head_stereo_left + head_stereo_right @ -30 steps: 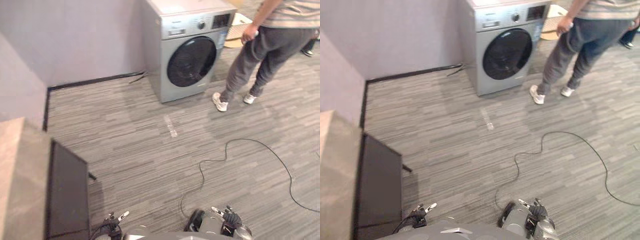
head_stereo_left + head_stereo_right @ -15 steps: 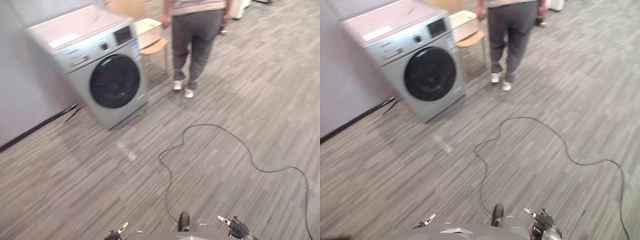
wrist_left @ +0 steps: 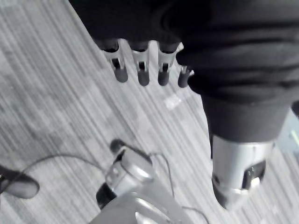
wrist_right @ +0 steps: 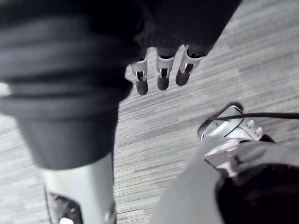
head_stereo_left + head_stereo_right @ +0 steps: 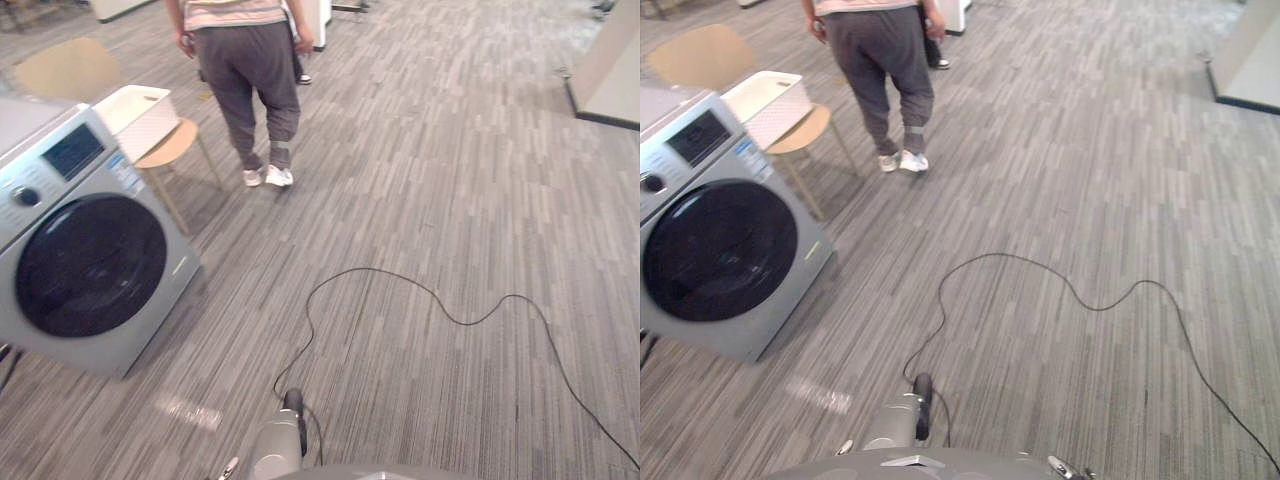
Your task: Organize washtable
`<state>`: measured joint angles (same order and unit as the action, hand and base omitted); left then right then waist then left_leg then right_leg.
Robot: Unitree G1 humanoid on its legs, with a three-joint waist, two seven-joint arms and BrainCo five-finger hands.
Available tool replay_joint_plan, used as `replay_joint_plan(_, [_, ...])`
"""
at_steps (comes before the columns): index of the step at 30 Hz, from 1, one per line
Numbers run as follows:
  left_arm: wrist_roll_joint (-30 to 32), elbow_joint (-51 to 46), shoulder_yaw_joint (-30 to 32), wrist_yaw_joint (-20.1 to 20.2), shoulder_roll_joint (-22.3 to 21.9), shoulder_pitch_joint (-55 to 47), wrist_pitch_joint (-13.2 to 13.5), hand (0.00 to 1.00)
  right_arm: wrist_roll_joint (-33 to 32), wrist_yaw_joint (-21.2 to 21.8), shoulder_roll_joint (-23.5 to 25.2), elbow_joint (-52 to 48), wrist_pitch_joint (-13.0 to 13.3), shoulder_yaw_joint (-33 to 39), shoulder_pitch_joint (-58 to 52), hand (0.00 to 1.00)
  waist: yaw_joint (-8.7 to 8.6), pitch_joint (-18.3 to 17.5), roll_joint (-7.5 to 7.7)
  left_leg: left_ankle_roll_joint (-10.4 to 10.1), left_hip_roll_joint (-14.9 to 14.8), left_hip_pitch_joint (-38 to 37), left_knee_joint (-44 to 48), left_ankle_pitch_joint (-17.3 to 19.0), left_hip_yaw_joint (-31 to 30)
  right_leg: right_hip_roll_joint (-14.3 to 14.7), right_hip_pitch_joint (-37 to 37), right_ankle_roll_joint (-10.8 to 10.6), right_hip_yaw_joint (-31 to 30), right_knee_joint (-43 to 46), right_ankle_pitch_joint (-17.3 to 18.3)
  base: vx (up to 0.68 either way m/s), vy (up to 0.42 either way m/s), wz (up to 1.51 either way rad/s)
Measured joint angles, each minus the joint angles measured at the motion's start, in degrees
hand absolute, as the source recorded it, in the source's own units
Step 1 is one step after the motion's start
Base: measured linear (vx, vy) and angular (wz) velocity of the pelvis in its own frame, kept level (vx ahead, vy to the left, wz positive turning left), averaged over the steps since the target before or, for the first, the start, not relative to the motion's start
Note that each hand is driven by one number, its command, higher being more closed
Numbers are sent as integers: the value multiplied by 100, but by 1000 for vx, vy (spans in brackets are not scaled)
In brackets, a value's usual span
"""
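I read left hand (image 3: 141, 72) released, fingers straight over the grey carpet floor (image 5: 450, 200), holding nothing, right hand (image 4: 162, 77) likewise, washing machine (image 5: 85, 270) at left, white basket (image 5: 135, 115) on chair (image 5: 165, 145) behind it, 2 people (image 5: 250, 80) beyond, the nearer one's back turned, cannot tell where the washtable is

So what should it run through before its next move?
1. Left robot hand free: ok, fingers straight, holding nothing.
2. Right robot hand free: ok, fingers straight, holding nothing.
3. Facing the work: not ok, the head camera looks at grey striped carpet.
4. Path ahead: not ok, a person in dark grey trousers stands there.
5. Silver front-loading washing machine door: ok, shut.
6. White plastic basket: ok, sitting on the light wooden chair.
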<state>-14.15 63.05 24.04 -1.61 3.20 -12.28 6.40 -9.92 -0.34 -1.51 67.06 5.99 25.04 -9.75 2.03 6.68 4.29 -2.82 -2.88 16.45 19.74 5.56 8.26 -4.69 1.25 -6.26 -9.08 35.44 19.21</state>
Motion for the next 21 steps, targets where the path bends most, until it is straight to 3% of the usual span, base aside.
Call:
replay_joint_plan(1, [2,-1,-253,-4,113,103,-4,0,1,29,18,-2,-9,-3,33,0,-79,81,16,57,29,-353,-74,162,132,-131,462,-831,143,1146,-431,534,122,-50])
replay_joint_plan(3, [1,-33,-562,-11,210,221,5,0,-4,29,14,-26,-1,-32,57,0,-145,102,16,49,14,-1060,-387,320,447,-456,956,-509,752,2126,-609,475,110,-79])
replay_joint_plan(4, [-2,-26,-624,-12,206,313,5,0,-9,23,-25,-107,8,-100,82,0,-148,112,-36,36,-12,-1568,-741,355,764,-717,1226,-105,1303,2201,-462,411,102,-128])
replay_joint_plan(5, [-7,-27,-678,-17,214,360,8,0,-11,19,-43,-205,30,-192,87,0,-172,115,-97,1,-37,-1967,-1064,390,1018,-868,1477,118,1840,1880,-329,408,87,-125])
replay_joint_plan(7, [-12,-18,-890,-24,203,617,12,0,-18,16,-69,-215,94,-193,111,0,-288,151,-189,-116,-88,-2291,-1328,528,1170,-955,1784,160,2616,784,-334,329,18,-76])
replay_joint_plan(8, [-7,3,-1094,-17,182,813,12,0,-16,13,-114,-201,82,-201,126,0,-320,182,-256,-213,-122,-2431,-1493,579,1363,-921,1915,207,3034,-461,-703,84,63,-51])
replay_joint_plan(9, [-7,4,-1152,-11,164,890,14,0,-15,11,-124,-179,75,-196,116,0,-320,201,-274,-274,-119,-2525,-1576,602,1445,-892,1930,225,3199,-1144,-1005,-111,123,-55])
replay_joint_plan(10, [-2,62,-1208,0,121,1021,12,0,-10,8,-114,-163,63,-139,79,0,-319,262,-273,-404,-80,-2745,-1638,650,1566,-849,1952,201,3342,-2159,-1528,92,4,-37])
replay_joint_plan(11, [5,91,-1187,1,53,1032,11,0,-7,6,-93,-154,-22,-51,21,0,-419,263,-298,-623,-135,-3010,-1665,789,1623,-845,1996,225,3350,-2366,-1790,234,-75,-20])
replay_joint_plan(12, [15,78,-1115,2,-13,984,14,0,-17,11,-71,-168,-48,-18,-53,0,-487,251,-364,-767,-228,-3144,-1619,882,1637,-837,1979,341,3359,-2211,-1765,490,-289,13])
replay_joint_plan(13, [121,4,-957,9,-98,873,26,0,5,13,-19,-172,-79,12,-221,0,-494,259,-309,-826,-378,-3178,-992,922,1551,-847,1980,688,3289,-1657,-1816,456,-352,18])
replay_joint_plan(14, [148,-64,-907,12,-117,800,54,0,12,26,0,-171,-119,14,-270,0,-502,256,-318,-825,-565,-3017,-352,921,1413,-820,1935,770,3265,-1463,-1874,513,-561,8])
replay_joint_plan(15, [196,-97,-743,10,-205,749,39,0,4,30,-82,-196,-135,56,-348,0,-503,221,-480,-694,-1111,-2521,1275,787,1102,-572,1742,888,3303,-1177,-1747,505,-533,-31])
replay_joint_plan(16, [148,-135,-565,11,-313,631,46,0,13,32,-252,-223,-126,-16,-320,0,-413,238,-804,-240,-1624,-1956,2663,-90,729,-179,1470,978,3260,-1177,-1373,562,-474,-60])
replay_joint_plan(17, [123,-135,-548,14,-354,609,49,0,32,27,-331,-225,-126,-54,-278,0,-336,274,-822,-219,-1719,-1738,3170,-675,475,5,1325,1034,3148,-1232,-1260,697,-396,-107])
replay_joint_plan(18, [86,-178,-557,44,-382,617,58,0,41,25,-470,-221,-126,-98,-111,0,-228,313,-937,-376,-1637,-1298,4057,-768,35,259,998,1169,2940,-1345,-1080,631,-350,-99])
replay_joint_plan(19, [79,-192,-588,71,-339,641,57,0,38,18,-476,-204,-123,-116,43,0,-241,369,-925,-452,-1510,-954,4545,-451,-115,390,704,1239,2811,-1513,-990,824,-459,-115])
replay_joint_plan(20, [15,-248,-597,95,-208,643,88,0,35,19,-463,-184,-118,-294,254,0,-217,451,-777,-480,-1209,-507,4649,49,-44,502,50,1278,2613,-1948,-908,573,-321,-80])
replay_joint_plan(21, [-23,-249,-607,94,-182,641,104,0,35,23,-461,-175,-114,-384,322,0,-198,475,-699,-428,-1120,-355,4491,212,86,539,-199,1174,2509,-2143,-960,337,-238,-97])
